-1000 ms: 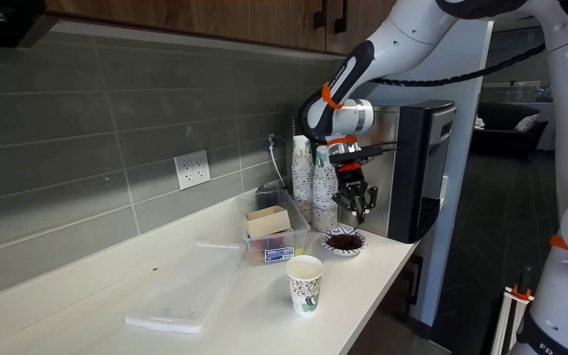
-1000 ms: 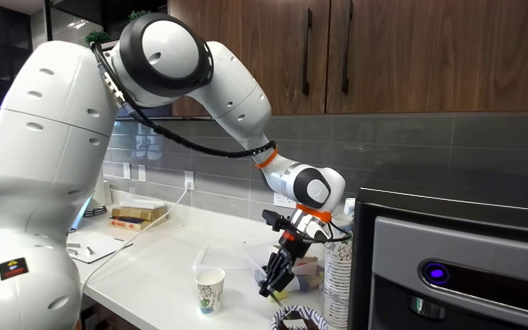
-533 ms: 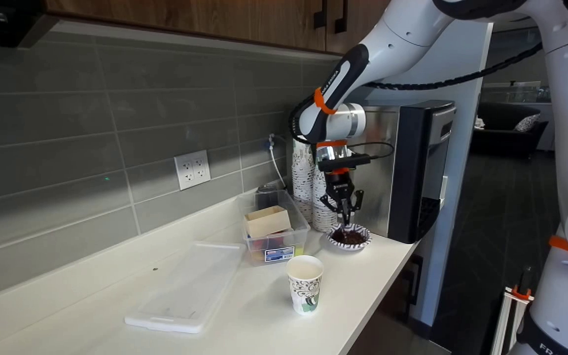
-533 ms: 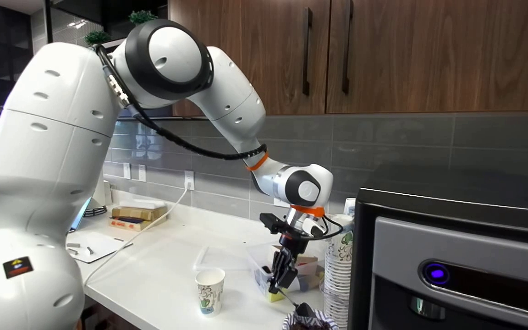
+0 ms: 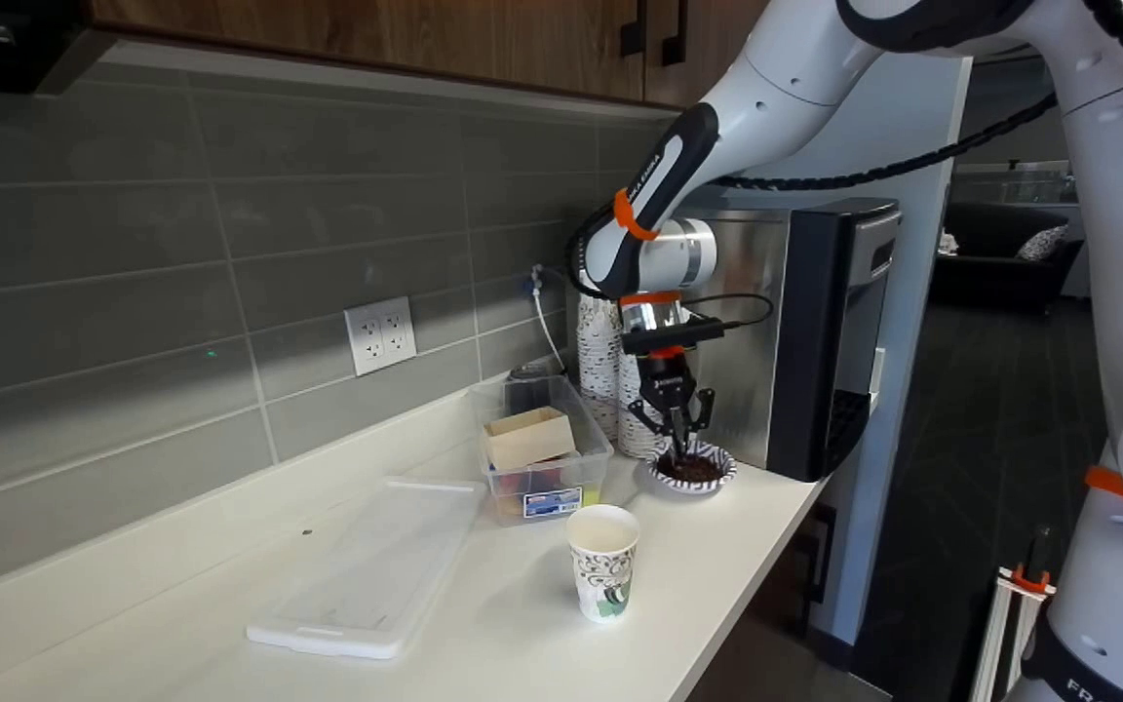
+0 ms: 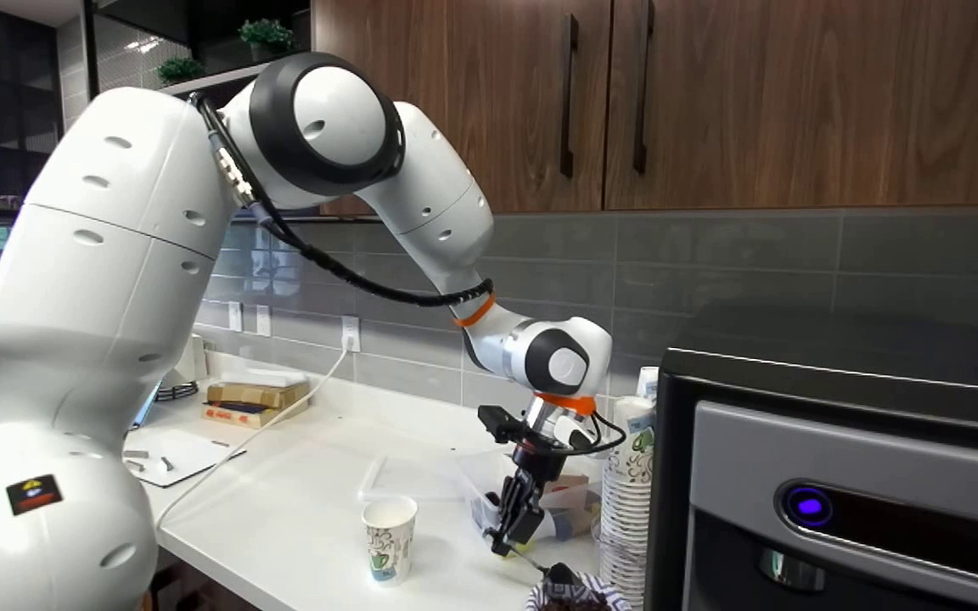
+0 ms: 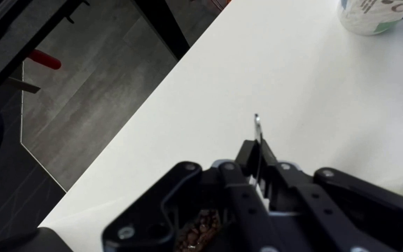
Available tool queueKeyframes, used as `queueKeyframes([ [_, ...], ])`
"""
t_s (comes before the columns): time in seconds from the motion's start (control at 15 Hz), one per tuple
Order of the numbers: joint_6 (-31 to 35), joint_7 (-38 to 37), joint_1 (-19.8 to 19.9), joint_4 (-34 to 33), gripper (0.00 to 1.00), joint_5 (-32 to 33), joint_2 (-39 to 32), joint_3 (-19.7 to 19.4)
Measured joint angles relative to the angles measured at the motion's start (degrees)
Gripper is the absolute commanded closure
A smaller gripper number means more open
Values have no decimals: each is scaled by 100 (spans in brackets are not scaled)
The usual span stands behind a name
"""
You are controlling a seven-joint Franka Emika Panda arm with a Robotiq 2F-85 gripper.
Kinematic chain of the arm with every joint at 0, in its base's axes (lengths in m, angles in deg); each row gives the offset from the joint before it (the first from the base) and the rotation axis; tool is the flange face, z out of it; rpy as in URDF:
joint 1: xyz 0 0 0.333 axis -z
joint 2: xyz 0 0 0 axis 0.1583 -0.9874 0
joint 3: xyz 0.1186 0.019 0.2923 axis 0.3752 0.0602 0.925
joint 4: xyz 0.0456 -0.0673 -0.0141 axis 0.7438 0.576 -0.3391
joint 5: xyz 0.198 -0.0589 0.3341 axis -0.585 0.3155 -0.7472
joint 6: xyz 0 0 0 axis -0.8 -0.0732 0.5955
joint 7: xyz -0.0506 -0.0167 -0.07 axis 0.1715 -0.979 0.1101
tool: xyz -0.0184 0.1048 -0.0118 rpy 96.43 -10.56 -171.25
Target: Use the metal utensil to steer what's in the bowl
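one metal utensil (image 6: 560, 575) does the work here, and from where i stand the jaws are closed on its handle, whose end pokes up between them in the wrist view. it slants down toward the patterned bowl (image 5: 725, 468), which sits on the desk (image 5: 513, 624) near the steel-sided machine (image 5: 805, 341) and just beside the stacked cups (image 6: 627, 501). in an exterior view the dark head reaches over the rim; whether it is sunk into the dark brown bits (image 7: 201, 231) or hangs just above them, i can't tell. i take this for the stirring itself. to do it well, i'd let the head dip lightly into the bits and sweep slow, shallow circles inside the rim. the bowl looks light and nothing holds it, so a shove against its wall would probably slide it or spill some. that thin handle might also twist under a hard push, so gentle strokes seem best.
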Motion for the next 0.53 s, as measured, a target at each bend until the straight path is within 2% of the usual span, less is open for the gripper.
queueKeyframes([
  [0.53, 0, -278, 0, -30, 2, 50, -318, -45],
])
